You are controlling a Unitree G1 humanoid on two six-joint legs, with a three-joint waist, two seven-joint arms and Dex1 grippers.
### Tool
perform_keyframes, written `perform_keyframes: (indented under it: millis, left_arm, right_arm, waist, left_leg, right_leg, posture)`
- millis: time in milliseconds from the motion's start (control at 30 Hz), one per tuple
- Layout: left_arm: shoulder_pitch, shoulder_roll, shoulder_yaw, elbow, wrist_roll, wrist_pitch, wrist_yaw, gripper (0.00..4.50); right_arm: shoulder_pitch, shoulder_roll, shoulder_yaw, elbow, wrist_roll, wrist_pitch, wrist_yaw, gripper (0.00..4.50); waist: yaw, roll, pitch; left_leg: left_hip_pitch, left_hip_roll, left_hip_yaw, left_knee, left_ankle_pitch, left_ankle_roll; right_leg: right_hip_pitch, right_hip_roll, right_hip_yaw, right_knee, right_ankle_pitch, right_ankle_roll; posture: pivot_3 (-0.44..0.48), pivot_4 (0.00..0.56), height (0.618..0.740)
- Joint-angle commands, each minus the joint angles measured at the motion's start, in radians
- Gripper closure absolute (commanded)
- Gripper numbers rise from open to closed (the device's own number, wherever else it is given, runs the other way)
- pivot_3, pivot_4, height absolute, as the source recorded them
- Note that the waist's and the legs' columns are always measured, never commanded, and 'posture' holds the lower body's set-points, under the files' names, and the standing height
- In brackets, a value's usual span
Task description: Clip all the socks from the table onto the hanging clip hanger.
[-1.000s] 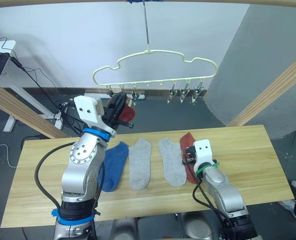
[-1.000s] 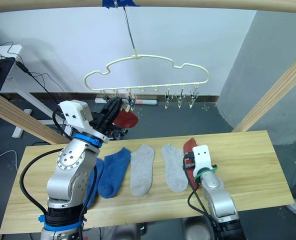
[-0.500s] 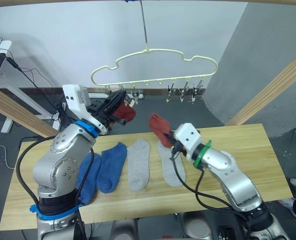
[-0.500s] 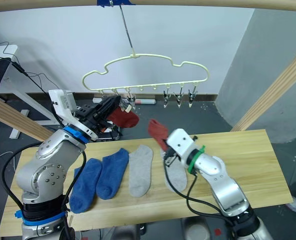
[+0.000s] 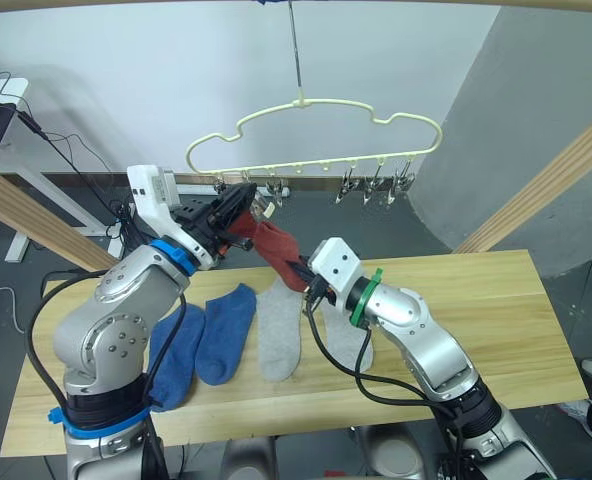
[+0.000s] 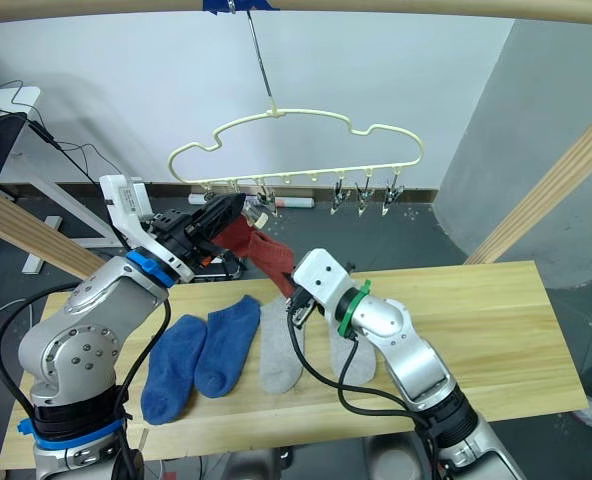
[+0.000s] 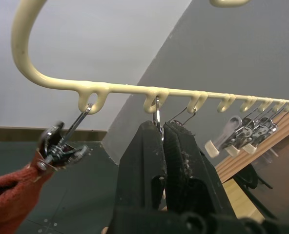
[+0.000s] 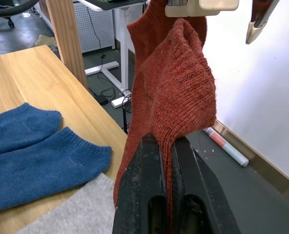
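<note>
- Your right gripper (image 8: 166, 204) is clamped on a dark red sock (image 5: 276, 250) at frame centre, lifting it toward the clip hanger (image 5: 316, 135).
- Your left gripper (image 7: 161, 146), fingers pressed together on a clip (image 7: 156, 114), steadies it for loading.

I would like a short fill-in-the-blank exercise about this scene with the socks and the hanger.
1. The right gripper holds a dark ___ sock.
2. On the table lie two grey socks and two ___ socks.
3. The left gripper is shut on a ___ of the hanger.
4. One red sock already hangs from the ___ clip on the robot's left.

Missing words: red; blue; clip; outermost
</note>
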Motion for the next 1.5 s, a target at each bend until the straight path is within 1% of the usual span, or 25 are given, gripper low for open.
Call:
perform_keyframes:
  millis: [33,400,700,767,833,900,1000,1100,1200,1233,1333,1433,1500]
  left_arm:
    - [-0.004,0.017,0.02,-0.065,-0.03,-0.013,-0.003,4.5]
    - [0.018,0.037,0.012,-0.061,-0.023,-0.028,-0.012,4.5]
    - [0.033,0.037,0.007,-0.062,-0.045,-0.024,-0.024,4.5]
    - [0.036,0.042,0.007,-0.058,-0.032,-0.028,-0.021,3.88]
    - [0.039,0.046,0.006,-0.057,-0.029,-0.031,-0.025,3.45]
    - [0.045,0.05,0.005,-0.061,-0.026,-0.034,-0.026,2.74]
    - [0.05,0.054,0.003,-0.064,-0.022,-0.037,-0.03,1.85]
    - [0.067,0.069,-0.005,-0.071,0.004,-0.049,-0.047,1.0]
    - [0.093,0.087,-0.022,-0.082,0.06,-0.09,-0.061,0.94]
    - [0.099,0.089,-0.028,-0.085,0.078,-0.104,-0.065,0.94]
    - [0.135,0.096,-0.068,-0.099,0.182,-0.191,-0.079,0.94]
    - [0.175,0.084,-0.101,-0.112,0.258,-0.268,-0.091,0.94]
    - [0.2,0.066,-0.121,-0.12,0.311,-0.323,-0.081,0.94]
  right_arm:
    - [-0.018,0.021,-0.005,-0.016,-0.002,-0.042,-0.003,4.46]
    - [-0.03,0.03,-0.021,-0.028,-0.001,-0.058,-0.007,4.46]
    - [-0.051,0.056,-0.02,-0.005,-0.002,-0.059,-0.013,4.46]
    - [-0.059,0.064,-0.018,0.004,-0.006,-0.059,-0.015,4.5]
    - [-0.065,0.071,-0.017,0.012,-0.008,-0.056,-0.017,4.5]
    - [-0.068,0.078,-0.016,0.016,-0.003,-0.055,-0.013,4.5]
    - [-0.071,0.082,-0.016,0.02,0.001,-0.051,-0.01,4.5]
    - [-0.07,0.077,-0.011,0.02,0.002,-0.041,0.003,3.76]
    - [-0.065,0.043,0.011,0.01,-0.016,-0.026,0.03,2.78]
    - [-0.062,0.034,0.012,0.005,-0.016,-0.024,0.035,2.78]
    - [-0.014,-0.031,-0.018,-0.06,0.005,-0.001,0.07,2.78]
    - [0.044,-0.116,-0.055,-0.155,0.043,0.04,0.124,2.78]
    - [0.082,-0.179,-0.106,-0.232,0.081,0.07,0.161,2.78]
  waist:
    - [0.0,0.0,0.0]
    - [0.0,0.0,0.0]
    - [0.0,0.0,0.0]
    - [0.0,0.0,0.0]
    - [0.0,0.0,0.0]
    - [0.0,0.0,0.0]
    - [0.0,0.0,0.0]
    - [0.0,0.0,0.0]
    - [0.0,0.0,0.0]
    - [0.0,0.0,0.0]
    - [0.0,0.0,0.0]
    - [0.002,0.0,0.0]
    - [0.002,0.0,0.0]
  left_leg:
    - [0.0,0.0,0.0,0.0,0.0,0.0]
    - [0.0,0.0,0.0,0.0,0.0,0.0]
    - [0.0,0.0,0.0,0.0,0.0,0.0]
    - [0.0,0.0,0.0,0.0,0.0,0.0]
    - [0.0,0.0,-0.001,0.0,0.0,0.0]
    - [0.0,0.0,-0.001,0.0,0.0,0.0]
    - [0.0,0.0,-0.001,0.0,0.0,0.0]
    - [0.0,0.0,-0.001,0.0,0.0,0.0]
    - [0.0,0.001,-0.001,0.0,0.0,0.0]
    - [0.0,0.0,-0.001,0.0,0.0,0.0]
    - [0.0,0.0,-0.001,0.0,0.0,0.0]
    - [0.0,0.001,-0.001,-0.001,0.0,0.0]
    - [-0.001,0.0,-0.001,-0.001,0.0,0.0]
  right_leg:
    - [0.0,0.0,0.0,0.0,0.0,0.0]
    - [0.0,0.0,0.0,0.0,0.0,0.0]
    - [0.0,0.0,0.0,0.0,0.0,0.0]
    - [0.0,0.0,0.0,0.0,0.0,0.0]
    - [0.0,0.0,0.001,0.0,0.0,0.0]
    - [0.0,0.0,0.001,0.001,0.0,0.0]
    - [0.0,0.0,0.001,0.001,0.0,0.0]
    - [-0.001,0.0,0.001,0.001,0.0,0.0]
    - [-0.001,0.0,0.001,0.001,0.0,0.0]
    - [-0.001,0.0,0.001,0.001,0.0,0.0]
    - [-0.001,0.0,0.001,0.0,0.0,0.0]
    - [-0.001,-0.001,0.001,-0.001,0.0,0.0]
    - [-0.001,-0.002,0.001,-0.001,0.0,0.0]
  posture:
    - [-0.204,0.328,0.74]
    - [-0.206,0.331,0.74]
    - [-0.207,0.33,0.74]
    - [-0.206,0.33,0.74]
    - [-0.204,0.33,0.74]
    - [-0.204,0.33,0.74]
    - [-0.204,0.33,0.74]
    - [-0.201,0.329,0.74]
    - [-0.2,0.327,0.74]
    - [-0.2,0.327,0.74]
    - [-0.204,0.329,0.74]
    - [-0.212,0.333,0.74]
    - [-0.212,0.333,0.74]
